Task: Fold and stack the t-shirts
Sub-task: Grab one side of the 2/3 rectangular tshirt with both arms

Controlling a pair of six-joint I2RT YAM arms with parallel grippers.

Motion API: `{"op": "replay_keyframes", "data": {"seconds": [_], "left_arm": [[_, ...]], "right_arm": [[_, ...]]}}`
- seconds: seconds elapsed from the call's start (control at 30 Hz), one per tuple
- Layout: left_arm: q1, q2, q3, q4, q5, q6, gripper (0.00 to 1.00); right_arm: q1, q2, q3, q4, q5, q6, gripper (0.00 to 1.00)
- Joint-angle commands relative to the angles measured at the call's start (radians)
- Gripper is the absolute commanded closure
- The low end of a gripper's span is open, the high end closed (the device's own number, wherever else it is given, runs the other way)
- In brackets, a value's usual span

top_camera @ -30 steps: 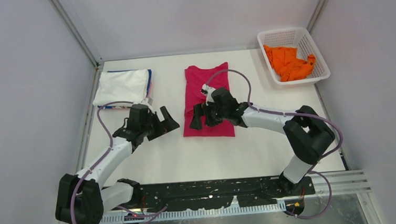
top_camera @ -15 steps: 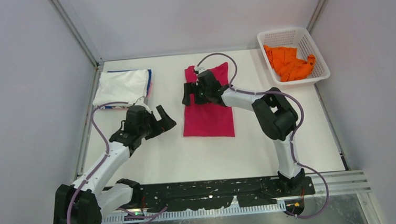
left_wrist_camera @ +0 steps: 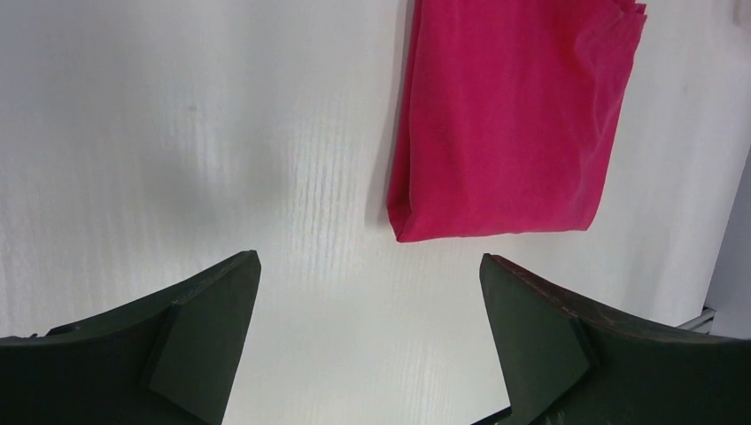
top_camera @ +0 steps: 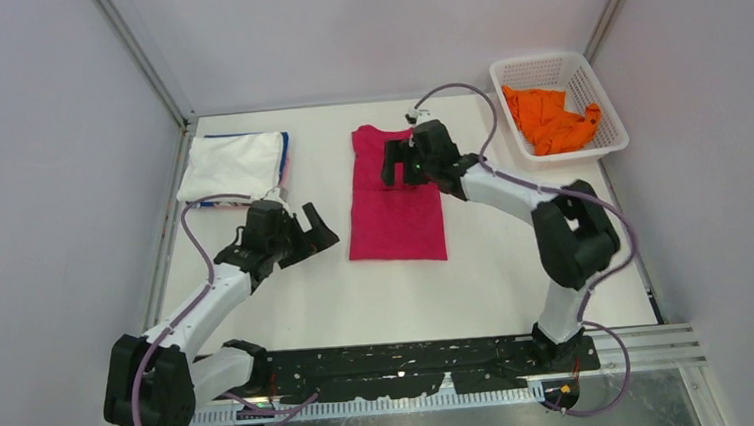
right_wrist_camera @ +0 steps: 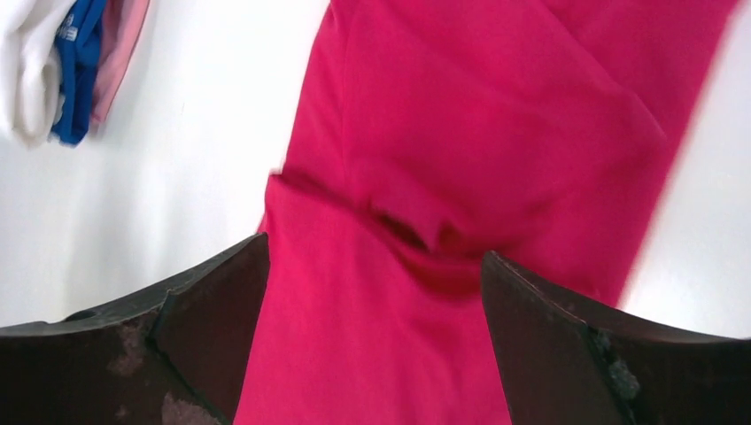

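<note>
Done: stack of folded soft-cloth t-shirts [top_camera: 232, 165], white on top, blue and pink edges beneath, at 10 o'clock on white tabletop [top_camera: 517, 263]. In progress: magenta-pink cloth t-shirt [top_camera: 396, 212], centre toward 12 o'clock, folded into long narrow strip; cross fold and stacking judged left. Untouched: crumpled orange cloth t-shirt [top_camera: 547, 121] in white plastic lattice basket [top_camera: 541, 60] at 2 o'clock. Over strip's middle, right pincer [top_camera: 402, 169] spread, empty. At 9 o'clock of strip's near corner, left pincer [top_camera: 313, 238] spread, empty, above bare tabletop.

The magenta t-shirt [top_camera: 395, 217] was soft matt cloth, the table [top_camera: 498, 275] white and finely ribbed, the basket [top_camera: 533, 67] white plastic lattice.
</note>
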Motion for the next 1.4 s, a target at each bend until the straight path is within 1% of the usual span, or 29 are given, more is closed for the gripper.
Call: {"op": "replay_keyframes", "data": {"seconds": [0.0, 0.03, 0.07, 0.1, 0.13, 0.17, 0.2, 0.23, 0.27, 0.33, 0.37, 0.47, 0.57, 0.67, 0.77, 0.9, 0.93, 1.0, 1.1, 1.13, 1.17, 1.23, 1.27, 1.37], "left_arm": [[-0.040, 0.062, 0.031, 0.031, 0.014, -0.031, 0.01], [-0.054, 0.082, 0.038, 0.031, 0.012, -0.036, 0.00], [-0.068, 0.100, 0.048, 0.032, 0.009, -0.038, 0.00], [-0.080, 0.122, 0.055, 0.032, 0.005, -0.041, 0.01], [-0.090, 0.143, 0.063, 0.034, 0.002, -0.043, 0.03], [-0.097, 0.161, 0.067, 0.043, 0.003, -0.045, 0.06], [-0.102, 0.183, 0.072, 0.050, 0.012, -0.048, 0.09], [-0.105, 0.200, 0.076, 0.057, 0.020, -0.051, 0.12], [-0.108, 0.224, 0.079, 0.064, 0.025, -0.054, 0.15], [-0.113, 0.253, 0.083, 0.070, 0.032, -0.059, 0.19], [-0.116, 0.266, 0.083, 0.078, 0.036, -0.064, 0.23], [-0.139, 0.309, 0.084, 0.106, 0.049, -0.074, 0.29], [-0.157, 0.358, 0.099, 0.111, 0.051, -0.082, 0.31], [-0.164, 0.400, 0.104, 0.130, 0.066, -0.091, 0.32], [-0.166, 0.426, 0.106, 0.144, 0.056, -0.094, 0.41], [-0.166, 0.456, 0.117, 0.148, 0.050, -0.093, 0.57], [-0.166, 0.464, 0.124, 0.151, 0.049, -0.093, 0.60], [-0.166, 0.488, 0.137, 0.151, 0.037, -0.088, 0.66], [-0.166, 0.521, 0.168, 0.115, 0.017, -0.075, 0.88], [-0.166, 0.526, 0.172, 0.109, 0.018, -0.072, 0.98], [-0.166, 0.528, 0.169, 0.104, 0.012, -0.071, 1.00], [-0.166, 0.520, 0.158, 0.105, 0.003, -0.068, 1.00], [-0.166, 0.513, 0.151, 0.107, -0.007, -0.068, 1.00], [-0.166, 0.489, 0.132, 0.114, -0.018, -0.069, 1.00]], "right_arm": [[0.007, -0.374, -0.255, 0.078, 0.202, -0.016, 0.05], [0.003, -0.471, -0.356, 0.079, 0.241, -0.003, 0.05], [-0.008, -0.519, -0.403, 0.080, 0.263, 0.031, 0.05], [-0.018, -0.608, -0.501, 0.079, 0.264, 0.085, 0.05], [-0.046, -0.646, -0.550, 0.065, 0.241, 0.124, 0.05], [-0.067, -0.715, -0.636, 0.063, 0.208, 0.181, 0.05], [-0.115, -0.744, -0.679, 0.072, 0.122, 0.195, 0.04], [-0.134, -0.797, -0.749, 0.076, 0.066, 0.209, 0.01], [-0.159, -0.820, -0.782, 0.078, 0.003, 0.216, 0.02], [-0.166, -0.884, -0.859, 0.094, -0.056, 0.231, 0.04], [-0.166, -0.913, -0.893, 0.101, -0.074, 0.238, 0.04], [-0.165, -0.947, -0.929, 0.098, -0.125, 0.246, 0.04], [-0.160, -0.941, -0.955, 0.103, -0.141, 0.264, 0.05], [-0.148, -0.900, -0.969, 0.119, -0.167, 0.272, 0.07], [-0.114, -0.846, -0.966, 0.143, -0.185, 0.271, 0.13], [-0.058, -0.741, -0.920, 0.139, -0.161, 0.256, 0.22], [-0.051, -0.704, -0.907, 0.141, -0.158, 0.261, 0.28], [-0.034, -0.654, -0.892, 0.143, -0.161, 0.273, 0.37], [-0.007, -0.612, -0.883, 0.145, -0.125, 0.279, 0.39], [-0.003, -0.598, -0.878, 0.143, -0.112, 0.280, 0.41], [-0.002, -0.590, -0.878, 0.142, -0.086, 0.281, 0.43], [0.000, -0.568, -0.880, 0.154, -0.056, 0.286, 0.46], [0.000, -0.562, -0.882, 0.159, -0.049, 0.292, 0.48], [0.002, -0.523, -0.875, 0.181, -0.037, 0.289, 0.51]]}}
